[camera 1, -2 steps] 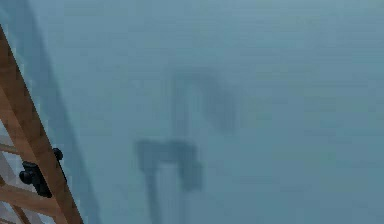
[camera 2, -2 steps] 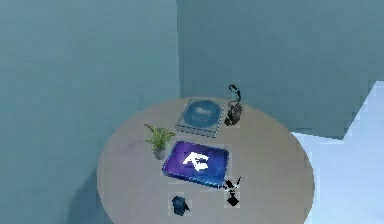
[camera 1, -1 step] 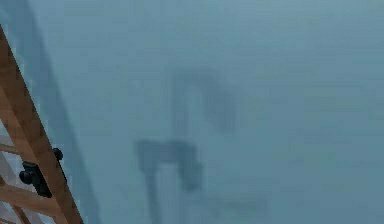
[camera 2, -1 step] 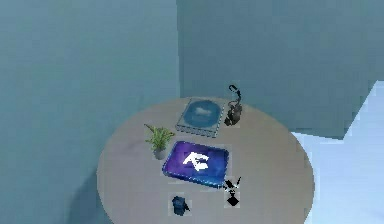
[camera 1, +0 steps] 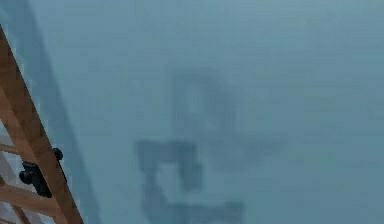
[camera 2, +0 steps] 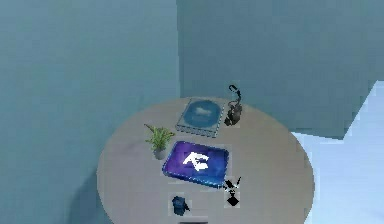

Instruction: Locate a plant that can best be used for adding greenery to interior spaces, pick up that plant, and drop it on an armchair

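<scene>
Plant on surface, left part. Flat pad just right of plant. Box behind pad, figurine right of box.

This is looking like a room in a home. A round tabletop is standing in a corner of blue-grey walls, carrying a potted plant and, at its far edge, a dark figurine.
</scene>
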Robot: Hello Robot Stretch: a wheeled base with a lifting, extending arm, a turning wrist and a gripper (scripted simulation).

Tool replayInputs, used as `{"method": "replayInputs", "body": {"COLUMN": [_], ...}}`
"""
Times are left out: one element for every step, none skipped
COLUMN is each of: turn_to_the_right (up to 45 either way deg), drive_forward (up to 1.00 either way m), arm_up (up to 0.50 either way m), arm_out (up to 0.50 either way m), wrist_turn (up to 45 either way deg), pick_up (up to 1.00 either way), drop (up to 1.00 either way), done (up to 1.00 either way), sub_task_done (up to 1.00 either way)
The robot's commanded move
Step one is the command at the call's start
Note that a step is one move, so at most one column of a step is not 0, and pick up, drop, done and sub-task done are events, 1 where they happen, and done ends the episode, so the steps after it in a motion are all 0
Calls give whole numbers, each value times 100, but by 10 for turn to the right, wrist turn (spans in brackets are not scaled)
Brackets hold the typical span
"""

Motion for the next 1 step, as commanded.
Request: {"method": "replayInputs", "body": {"turn_to_the_right": [0], "drive_forward": [0], "arm_up": [0], "arm_out": [40], "wrist_turn": [0], "pick_up": [0], "drop": [0], "done": [0], "sub_task_done": [0]}}
